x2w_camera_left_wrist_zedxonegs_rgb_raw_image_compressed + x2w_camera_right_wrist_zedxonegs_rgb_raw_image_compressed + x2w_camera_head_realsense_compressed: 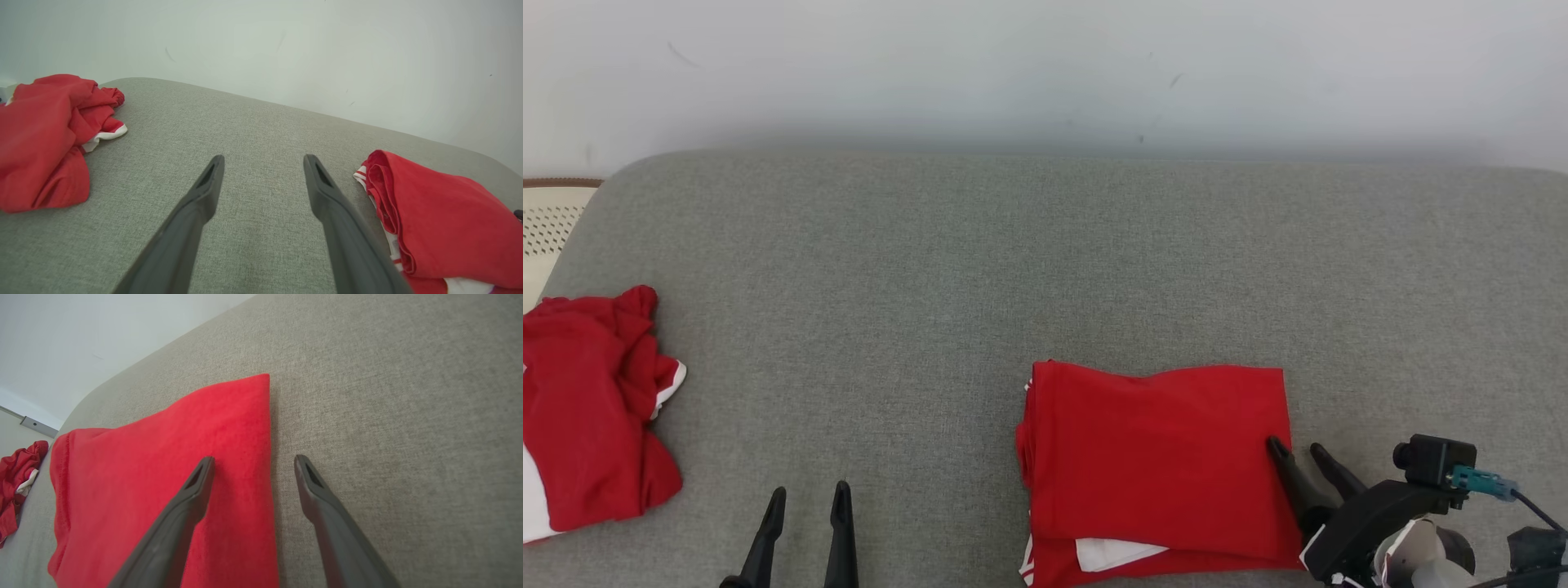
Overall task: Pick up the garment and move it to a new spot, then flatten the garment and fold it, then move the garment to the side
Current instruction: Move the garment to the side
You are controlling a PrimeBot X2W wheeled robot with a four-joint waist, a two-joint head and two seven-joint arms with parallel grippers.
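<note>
Head view: the folded red shirt [1160, 457] is laid on the grey cushion [931, 286], with the right gripper [1294, 445] at its right edge, jaws apart. Left wrist view: the left gripper [263, 159] is held over the cushion, jaws apart. Right wrist view: the shirt's edge is seen between the jaws

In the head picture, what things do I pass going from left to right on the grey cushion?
crumpled garment → left gripper → folded garment → right gripper
</note>
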